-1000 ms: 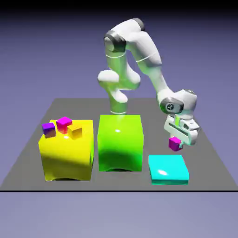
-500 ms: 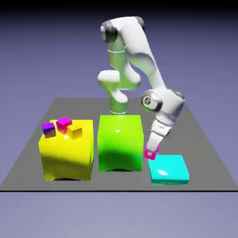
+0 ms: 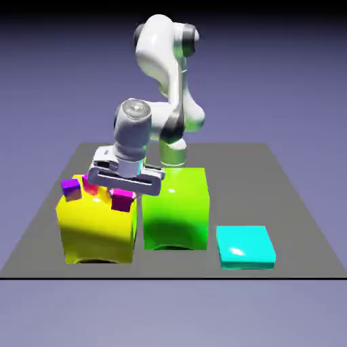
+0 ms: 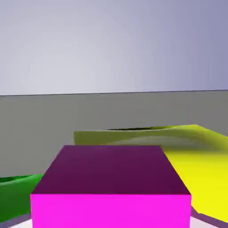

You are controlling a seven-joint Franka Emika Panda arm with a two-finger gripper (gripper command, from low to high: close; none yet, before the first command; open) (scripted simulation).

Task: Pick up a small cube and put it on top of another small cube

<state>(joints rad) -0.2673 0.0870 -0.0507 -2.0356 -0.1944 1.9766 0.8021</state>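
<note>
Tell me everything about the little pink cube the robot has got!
The tiny glossy magenta-pink cube is plain, with flat faces and sharp edges, and looks like smooth plastic. It is gripped in the white arm's pincer, which hangs over the front right corner of the big yellow block. In the hand view it fills the bottom of the picture, its front face bright pink and its top darker, hiding the fingertips. Whether it touches the yellow block cannot be told.
</note>
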